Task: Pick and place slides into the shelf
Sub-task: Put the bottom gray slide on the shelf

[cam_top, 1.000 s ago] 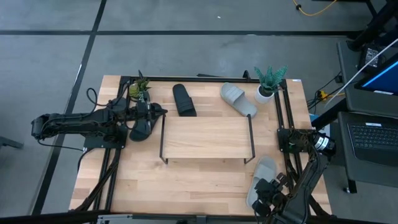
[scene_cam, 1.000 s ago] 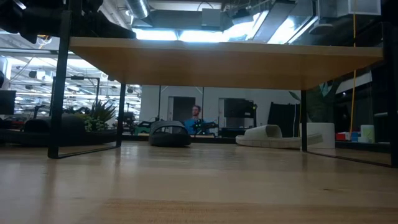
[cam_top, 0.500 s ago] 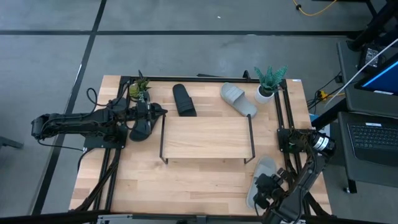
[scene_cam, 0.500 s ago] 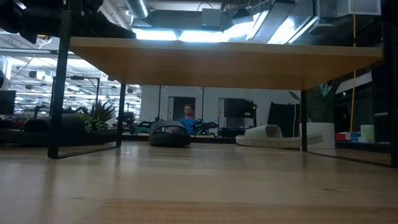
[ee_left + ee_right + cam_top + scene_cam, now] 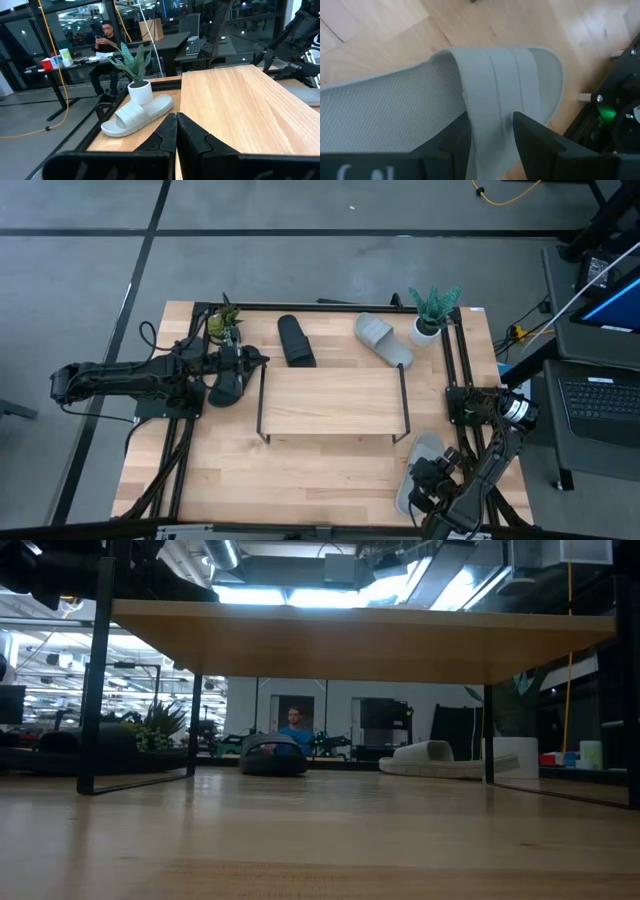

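— Since a second ago only the right claw has crept along the grey slide at the worktop's near right corner; its fingers straddle the strap, not yet clamped.

— I'd close squarely, then lift level toward the empty shelf.

— Left claw?

— Shut, empty, above a black slide. Four slides: two black, two grey.
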You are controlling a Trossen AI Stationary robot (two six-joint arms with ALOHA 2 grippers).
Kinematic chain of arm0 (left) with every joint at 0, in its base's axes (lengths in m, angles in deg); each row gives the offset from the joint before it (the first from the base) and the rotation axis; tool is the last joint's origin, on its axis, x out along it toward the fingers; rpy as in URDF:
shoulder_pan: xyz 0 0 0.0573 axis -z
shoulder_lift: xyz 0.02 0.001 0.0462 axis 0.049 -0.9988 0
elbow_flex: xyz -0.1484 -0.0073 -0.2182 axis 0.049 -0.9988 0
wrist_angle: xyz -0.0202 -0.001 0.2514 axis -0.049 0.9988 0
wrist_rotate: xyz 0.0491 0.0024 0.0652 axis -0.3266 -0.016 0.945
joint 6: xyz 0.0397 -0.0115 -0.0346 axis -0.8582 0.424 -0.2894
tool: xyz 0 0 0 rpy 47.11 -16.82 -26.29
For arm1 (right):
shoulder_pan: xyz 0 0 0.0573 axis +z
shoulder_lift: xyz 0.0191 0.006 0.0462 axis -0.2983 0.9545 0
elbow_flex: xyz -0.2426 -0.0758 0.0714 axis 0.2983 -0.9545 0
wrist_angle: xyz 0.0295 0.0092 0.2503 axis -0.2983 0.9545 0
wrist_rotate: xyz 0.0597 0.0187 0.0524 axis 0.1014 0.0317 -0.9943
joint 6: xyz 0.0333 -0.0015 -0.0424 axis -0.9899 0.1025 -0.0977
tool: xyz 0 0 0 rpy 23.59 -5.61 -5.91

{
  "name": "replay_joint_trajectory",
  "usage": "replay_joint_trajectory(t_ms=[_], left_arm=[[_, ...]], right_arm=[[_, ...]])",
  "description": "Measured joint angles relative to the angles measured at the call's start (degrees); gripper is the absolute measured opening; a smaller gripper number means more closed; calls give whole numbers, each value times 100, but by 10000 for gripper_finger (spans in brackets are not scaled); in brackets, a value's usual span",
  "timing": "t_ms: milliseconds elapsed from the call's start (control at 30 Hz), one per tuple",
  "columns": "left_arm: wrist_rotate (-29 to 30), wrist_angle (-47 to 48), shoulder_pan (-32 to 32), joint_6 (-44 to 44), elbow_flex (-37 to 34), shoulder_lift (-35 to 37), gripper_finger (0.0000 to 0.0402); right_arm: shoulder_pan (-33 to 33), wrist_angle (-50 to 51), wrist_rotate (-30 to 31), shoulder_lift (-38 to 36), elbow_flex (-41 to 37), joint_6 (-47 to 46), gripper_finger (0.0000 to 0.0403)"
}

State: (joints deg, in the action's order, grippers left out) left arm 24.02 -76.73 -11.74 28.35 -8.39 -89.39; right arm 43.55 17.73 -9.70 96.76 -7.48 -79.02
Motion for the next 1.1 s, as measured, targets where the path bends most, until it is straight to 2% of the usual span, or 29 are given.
replay_joint_trajectory(t_ms=[267, 400, 567, 800, 1100], left_arm=[[0, 0, 0, 0, 0, -2, 0], [0, 1, 0, 0, 0, -2, 0], [0, 0, 0, 0, 0, -2, 0], [0, 0, 0, 0, 0, 0, 0], [0, 0, 0, 8, 0, 0, 0]], right_arm=[[0, 1, 4, 0, 1, -33, 132], [0, -9, 22, 0, 2, -39, 91], [0, -30, 24, 0, 4, -44, 18], [0, 25, -9, 1, 124, -132, 12], [0, 178, -11, 4, 780, -129, 12]])
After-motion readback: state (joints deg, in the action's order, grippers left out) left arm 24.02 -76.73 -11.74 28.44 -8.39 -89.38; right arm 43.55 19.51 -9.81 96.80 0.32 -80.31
